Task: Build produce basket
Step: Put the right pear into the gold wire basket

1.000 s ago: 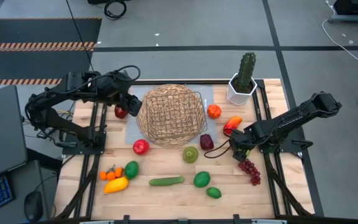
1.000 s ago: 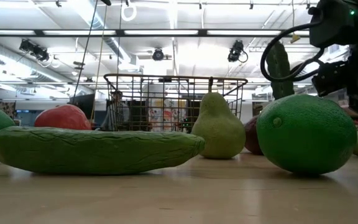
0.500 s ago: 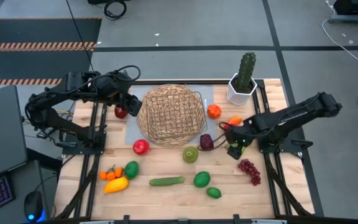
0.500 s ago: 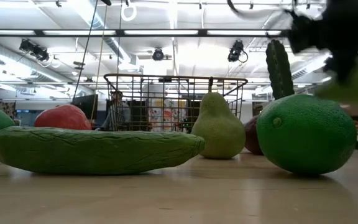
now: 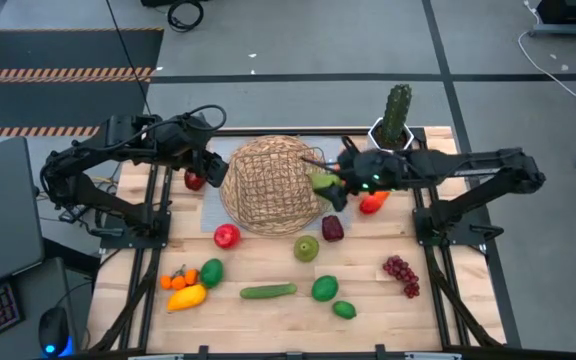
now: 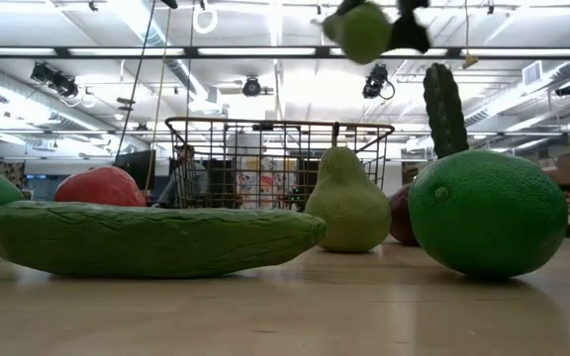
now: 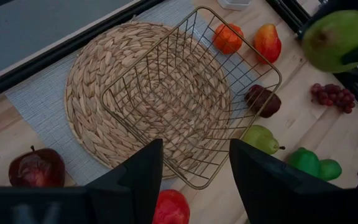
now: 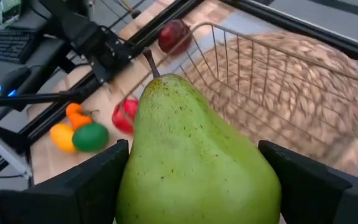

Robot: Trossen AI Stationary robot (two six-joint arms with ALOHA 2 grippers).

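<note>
A gold wire basket (image 5: 273,185) stands on a round woven mat (image 7: 86,93) at the table's far middle. My right gripper (image 5: 334,182) is shut on a green pear (image 5: 320,181) and holds it in the air over the basket's right rim. The low view shows that pear (image 6: 362,30) high above the table. My left gripper (image 5: 211,168) hangs open above the basket's left side, with nothing between its fingers. A second pear (image 5: 306,248), a plum (image 5: 333,228) and a red apple (image 5: 226,236) lie near the basket. My right gripper pinches the pear's wide lower body (image 8: 135,186) between its two fingers, one on each side. The fingers come from the table's right, slanting down. The pear's stem (image 8: 150,62) points away from the gripper, toward the basket. The pear hangs clear of table and basket.
A cactus in a white pot (image 5: 393,128) stands at the far right. Grapes (image 5: 400,272), a cucumber (image 5: 268,291), limes (image 5: 325,288), a yellow mango (image 5: 188,297), small oranges (image 5: 178,280) and a dark red apple (image 5: 195,180) lie around the table.
My right gripper has risen from the table's right side with the pear. It has swung toward the far left, up over the basket's right rim, and has tipped from pointing steeply down toward level. The pear is lifted clear.
</note>
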